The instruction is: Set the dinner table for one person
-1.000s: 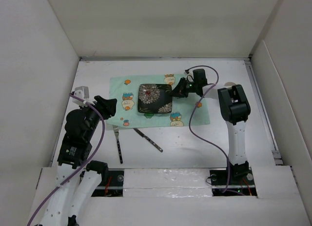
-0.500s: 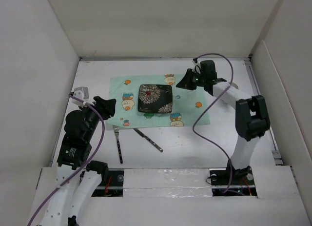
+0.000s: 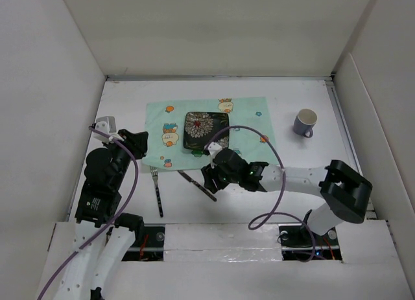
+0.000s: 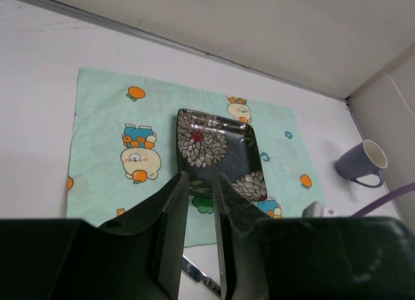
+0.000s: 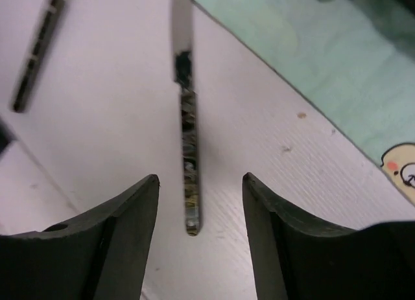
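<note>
Dinner table: forms whole floor of white-walled box, under everything else. Far-centre on it, mint placemat w/ cartoon print, laid flat. On placemat, a bit left of its middle, black square plate w/ white flower pattern; lies fully inside mat edges. Far right, well apart from mat, grey-blue mug, upright, handle toward near side, directly on table.

Near side of mat, two pcs of cutlery on bare table. Fork: at left, tines toward far side just by mat's near-left corner, handle running near. Knife: right of fork, angled, blade end far-left close to mat's near edge, handle end near-right.

R gripper: stretched in from right, low over knife's handle half. In wrist view, fingers clearly apart, one on each side of knife handle, gap showing both sides, so no contact seen and nothing clamped. Can't tell height above table.

L gripper: at left, by mat's left edge, up off table. In wrist view, fingers almost together, only a thin slit between, nothing in it; plate & mat visible beyond.
</note>
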